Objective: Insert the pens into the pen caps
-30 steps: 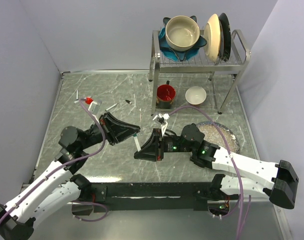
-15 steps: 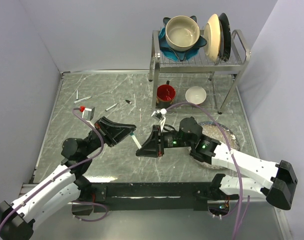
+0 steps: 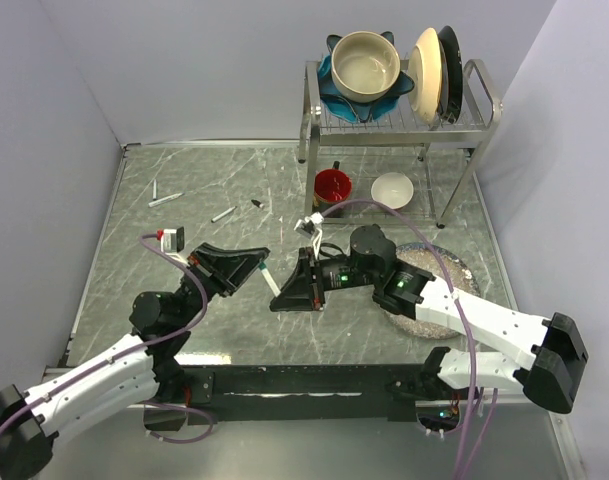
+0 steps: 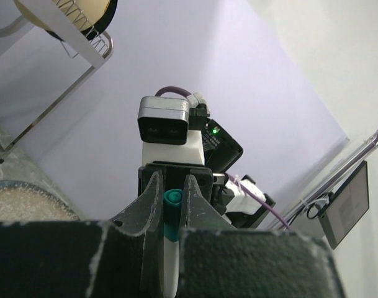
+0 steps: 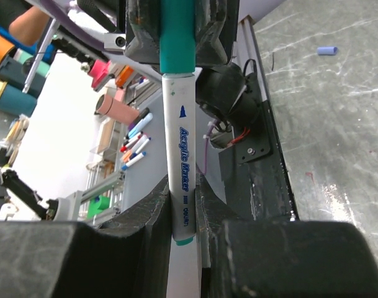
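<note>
Judging this as the first pen nearly dealt with and the rest untouched: grips the white pen point(image 5: 179, 124) low on its barrel in the right gripper point(image 5: 179, 186), jaws clenched on it, and pinches the teal cap point(image 5: 176, 43) at the pen's far end in the left gripper point(image 3: 260, 266), jaws closed tight around that cap. Looks seated over the tip in the right wrist view, without a visible gap between cap and barrel, though cannot tell whether pressed fully home. Hangs above the table point(image 3: 234, 170) near its middle, between the two grippers, touching nothing else. Leaves plenty undone: two grey pens point(image 3: 165, 200) lying close together at the far left, a third pen point(image 3: 222, 214) nearer the centre, and a black cap point(image 3: 256, 204) just beside that one, all apart and uncapped; also a small blue cap point(image 5: 327, 50) lying alone on the marble, seen only from the right wrist. Probably calls for a last push along the pen's axis before setting it down. As for pose: reaches in from the left with forearm low and fingers pointing right; meets it from the right, arm passing over the speckled plate point(image 3: 464, 270), fingers pointing left, fingertips offset with the pen slanting between them
</note>
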Available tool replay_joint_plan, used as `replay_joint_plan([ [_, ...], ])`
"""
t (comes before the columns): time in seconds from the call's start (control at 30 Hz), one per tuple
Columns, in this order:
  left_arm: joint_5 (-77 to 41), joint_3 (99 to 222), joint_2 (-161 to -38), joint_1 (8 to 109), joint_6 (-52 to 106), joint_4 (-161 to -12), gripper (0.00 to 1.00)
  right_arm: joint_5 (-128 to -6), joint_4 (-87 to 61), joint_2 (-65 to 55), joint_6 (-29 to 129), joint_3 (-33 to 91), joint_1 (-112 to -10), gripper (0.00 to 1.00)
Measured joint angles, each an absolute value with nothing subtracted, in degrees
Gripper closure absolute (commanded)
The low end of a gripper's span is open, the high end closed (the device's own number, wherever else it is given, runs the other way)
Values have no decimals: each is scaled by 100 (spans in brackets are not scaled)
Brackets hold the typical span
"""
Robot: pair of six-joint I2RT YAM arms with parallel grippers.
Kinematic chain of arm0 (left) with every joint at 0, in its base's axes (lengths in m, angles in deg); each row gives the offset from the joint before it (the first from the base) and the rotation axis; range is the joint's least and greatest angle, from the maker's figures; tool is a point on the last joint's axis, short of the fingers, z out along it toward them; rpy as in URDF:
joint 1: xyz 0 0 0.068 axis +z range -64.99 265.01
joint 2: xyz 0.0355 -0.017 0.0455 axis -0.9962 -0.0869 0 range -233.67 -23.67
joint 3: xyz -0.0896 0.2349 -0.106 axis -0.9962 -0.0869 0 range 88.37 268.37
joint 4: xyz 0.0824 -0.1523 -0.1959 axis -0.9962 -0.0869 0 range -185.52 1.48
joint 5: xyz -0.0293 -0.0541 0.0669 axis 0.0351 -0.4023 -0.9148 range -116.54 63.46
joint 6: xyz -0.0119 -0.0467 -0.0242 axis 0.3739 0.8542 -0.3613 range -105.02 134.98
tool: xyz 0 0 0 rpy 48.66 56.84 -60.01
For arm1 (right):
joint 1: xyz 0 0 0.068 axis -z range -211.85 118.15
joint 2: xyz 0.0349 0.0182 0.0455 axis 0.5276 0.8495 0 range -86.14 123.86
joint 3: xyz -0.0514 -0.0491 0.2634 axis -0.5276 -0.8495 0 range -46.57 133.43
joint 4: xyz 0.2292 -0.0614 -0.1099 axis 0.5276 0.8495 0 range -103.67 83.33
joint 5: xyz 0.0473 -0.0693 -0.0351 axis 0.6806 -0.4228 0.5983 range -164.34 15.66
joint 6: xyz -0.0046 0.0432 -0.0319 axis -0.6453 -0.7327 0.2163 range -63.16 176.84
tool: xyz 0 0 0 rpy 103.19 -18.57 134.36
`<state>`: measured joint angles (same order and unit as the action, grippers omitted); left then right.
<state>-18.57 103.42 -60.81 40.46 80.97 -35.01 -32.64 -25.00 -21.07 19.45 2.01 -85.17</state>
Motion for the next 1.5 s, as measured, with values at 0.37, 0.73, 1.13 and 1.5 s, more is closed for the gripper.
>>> replay_joint_plan([
  [0.37,-2648,10543,-6199,3403,7581,-3608,99,-3046,-1943,-2104,2301,520,-8388,100],
  [0.73,-2948,10976,-5865,3117,6945,-4738,99,-3096,-1073,-2083,2751,1014,-8337,100],
  [1.13,-3112,11352,-5946,3102,6607,-5409,99,-3236,-675,-1905,3101,1270,-8326,100],
  [1.5,-3068,13409,-6827,2975,5888,-8119,99,-3977,-1783,-2675,3042,461,-8158,49],
])
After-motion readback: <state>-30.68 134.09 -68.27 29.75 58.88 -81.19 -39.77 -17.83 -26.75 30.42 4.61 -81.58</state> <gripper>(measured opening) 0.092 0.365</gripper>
